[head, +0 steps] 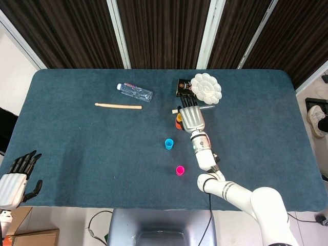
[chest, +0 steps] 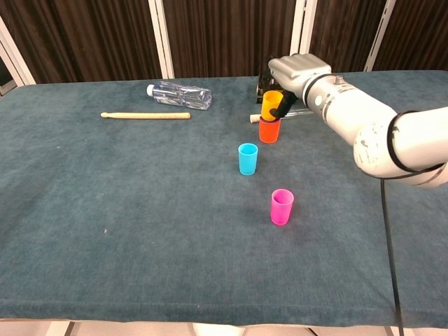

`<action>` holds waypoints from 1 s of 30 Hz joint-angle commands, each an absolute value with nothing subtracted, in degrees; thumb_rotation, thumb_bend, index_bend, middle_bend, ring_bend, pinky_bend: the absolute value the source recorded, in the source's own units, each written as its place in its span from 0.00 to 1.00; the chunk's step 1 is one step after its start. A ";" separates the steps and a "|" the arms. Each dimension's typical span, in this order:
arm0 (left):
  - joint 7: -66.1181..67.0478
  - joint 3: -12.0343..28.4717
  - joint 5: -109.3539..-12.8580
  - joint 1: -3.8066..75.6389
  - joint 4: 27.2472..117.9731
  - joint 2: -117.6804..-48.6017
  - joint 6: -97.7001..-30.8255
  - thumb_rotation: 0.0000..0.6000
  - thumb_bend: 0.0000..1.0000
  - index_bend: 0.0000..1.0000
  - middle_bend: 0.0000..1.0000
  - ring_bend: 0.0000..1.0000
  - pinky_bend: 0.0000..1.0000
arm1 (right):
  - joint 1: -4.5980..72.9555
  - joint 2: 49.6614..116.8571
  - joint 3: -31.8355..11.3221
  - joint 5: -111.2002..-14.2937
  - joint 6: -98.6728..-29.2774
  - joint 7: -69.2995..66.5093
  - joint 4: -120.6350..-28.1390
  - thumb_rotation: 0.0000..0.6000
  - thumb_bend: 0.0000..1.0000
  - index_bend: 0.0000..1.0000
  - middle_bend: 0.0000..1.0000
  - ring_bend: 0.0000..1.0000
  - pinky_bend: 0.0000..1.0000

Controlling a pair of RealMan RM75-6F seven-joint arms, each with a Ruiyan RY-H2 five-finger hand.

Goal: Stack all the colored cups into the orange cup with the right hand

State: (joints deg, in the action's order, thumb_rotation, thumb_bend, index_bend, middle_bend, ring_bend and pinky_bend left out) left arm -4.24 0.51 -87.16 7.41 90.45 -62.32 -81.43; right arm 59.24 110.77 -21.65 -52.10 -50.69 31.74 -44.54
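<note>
An orange cup (chest: 269, 131) stands upright on the blue table. My right hand (chest: 294, 73) holds a yellow cup (chest: 270, 103) right above it, its bottom at the orange cup's mouth. From the head, my right hand (head: 191, 117) hides most of both cups; only an orange edge (head: 178, 120) peeks out at its left. A blue cup (head: 169, 144) stands nearer to me, and a pink cup (head: 180, 170) nearer still; both show in the chest view as the blue cup (chest: 248, 158) and pink cup (chest: 281, 206). My left hand (head: 19, 177) rests open at the table's near left corner.
A plastic water bottle (head: 135, 92) lies at the back, with a wooden stick (head: 118, 106) just in front of it. A white flower-shaped palette (head: 206, 88) and a dark box (head: 182, 87) sit behind my right hand.
</note>
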 commanded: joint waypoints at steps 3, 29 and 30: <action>-4.28 0.45 -87.34 7.45 90.49 -62.31 -81.43 1.00 0.46 0.00 0.00 0.00 0.10 | 59.03 110.98 -21.52 -51.50 -49.59 32.19 -44.40 1.00 0.46 0.47 0.06 0.00 0.00; -4.10 -0.58 -89.87 7.17 90.91 -62.37 -82.50 1.00 0.46 0.00 0.00 0.00 0.11 | 51.32 96.68 -11.35 -55.00 -52.27 36.63 -76.98 1.00 0.46 0.28 0.00 0.00 0.00; -4.16 -0.61 -89.95 7.14 90.90 -62.33 -82.59 1.00 0.46 0.00 0.00 0.00 0.11 | 51.60 97.27 -11.46 -54.54 -52.18 36.93 -76.25 1.00 0.46 0.28 0.00 0.00 0.00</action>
